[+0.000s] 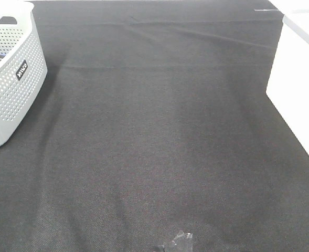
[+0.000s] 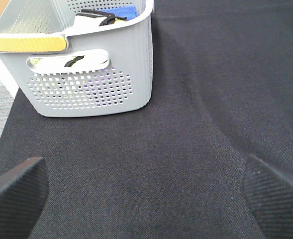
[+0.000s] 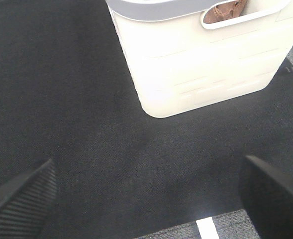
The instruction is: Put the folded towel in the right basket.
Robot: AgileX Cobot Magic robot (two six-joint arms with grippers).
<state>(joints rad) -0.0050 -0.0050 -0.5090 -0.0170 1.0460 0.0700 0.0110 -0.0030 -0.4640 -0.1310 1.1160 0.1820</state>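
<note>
We see both end effectors released: the left one [image 2: 145,199] faces the grey basket [image 2: 94,74], the right one [image 3: 148,199] the white basket [image 3: 201,64].

The big black cloth [image 1: 159,136] in the middle is flat and bare, so a gripper can pass there. A grey basket [image 1: 10,79] with holes stands at the far left. A white basket [image 1: 296,79] stands at the right edge. Crumpled tape [image 1: 179,241] lies near the front.

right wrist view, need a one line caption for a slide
Open right gripper above black cloth-covered table, facing a cream plastic basket with brownish fabric visible through its handle opening.
</note>
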